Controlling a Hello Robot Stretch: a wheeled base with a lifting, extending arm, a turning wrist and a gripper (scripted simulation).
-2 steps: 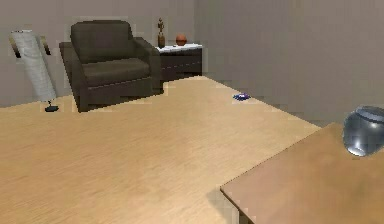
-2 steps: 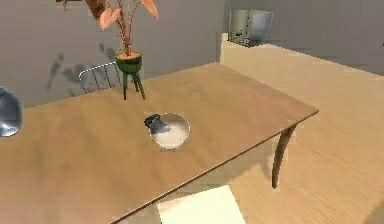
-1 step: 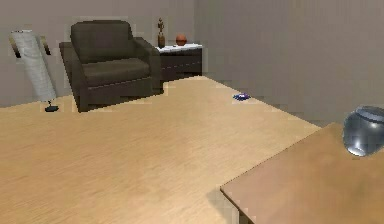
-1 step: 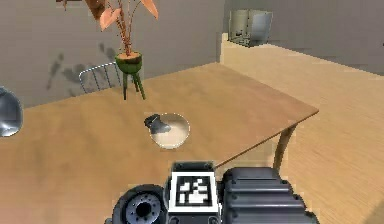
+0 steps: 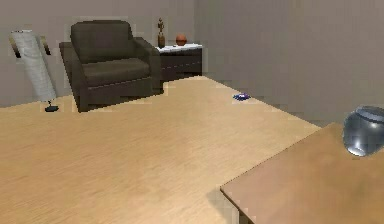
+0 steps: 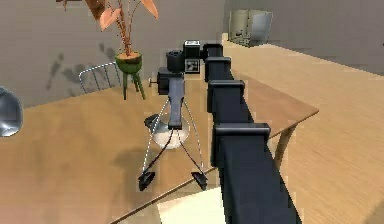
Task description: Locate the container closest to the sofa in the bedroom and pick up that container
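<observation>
A pale, bowl-shaped container (image 6: 170,137) lay on a wooden table (image 6: 70,150), showing just behind the gripper's thin fingers (image 6: 148,180); the gripper (image 6: 174,180) hung from the far end of the dark arm (image 6: 235,130); its grip could not be told, nor whether it held anything; a grey-blue glassy vessel (image 5: 364,130) stood elsewhere on the tabletop; beyond the table stood a potted plant (image 6: 128,62); ahead, across bare wooden floor, a dark armchair (image 5: 108,62) sat beside a nightstand (image 5: 182,62).
</observation>
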